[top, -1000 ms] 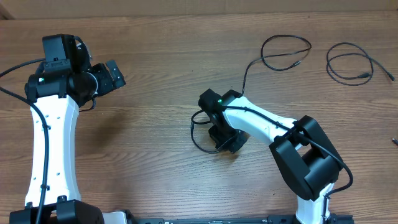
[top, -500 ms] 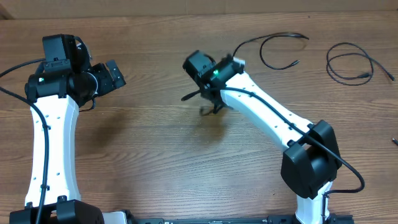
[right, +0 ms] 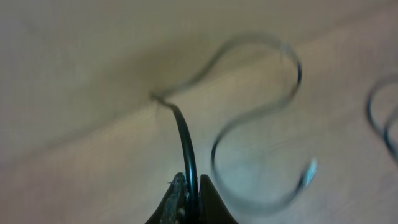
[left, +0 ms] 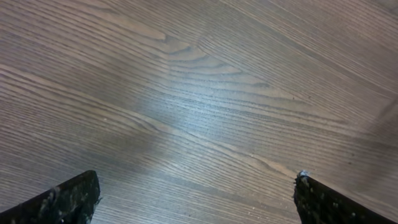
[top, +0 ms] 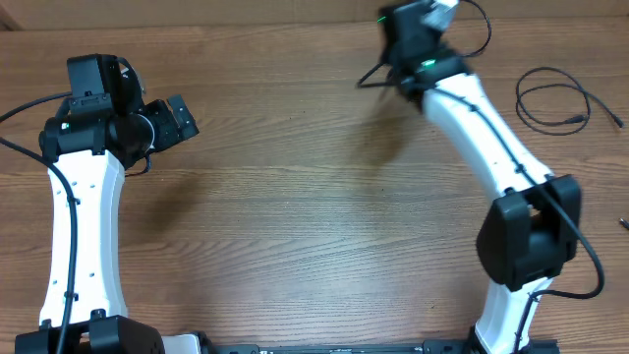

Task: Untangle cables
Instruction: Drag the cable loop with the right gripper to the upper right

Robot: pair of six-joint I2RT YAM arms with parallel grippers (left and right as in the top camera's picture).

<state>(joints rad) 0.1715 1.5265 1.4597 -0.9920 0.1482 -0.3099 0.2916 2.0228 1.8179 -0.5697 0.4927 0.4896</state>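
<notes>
While my right gripper [right: 188, 198] is clenched on one thin black cable [right: 185, 140], pinched between its two fingers, that cable runs away from the grip, kinks sharply and swings round in an open curl to a pale, blurred tip. From overhead the gripper is out at the far edge of the wooden table [top: 295, 216]. One short stretch of the held cable sticks out to its left and a curve shows on its other side, while my right arm [top: 482, 128] covers the part in between. I count two cables. The second cable [top: 552, 98] lies on the table in a loose coil to the right of that arm, apart from the held one; the wrist view catches only a smeared arc of it at the frame's edge. I count two grippers too. My left gripper [left: 198, 186] is spread wide over bare wood on the far left, well apart from both cables, with just its two dark fingertips in view. A dark speck [top: 623, 223] is cut off at the right border, and I cannot tell what it is.
</notes>
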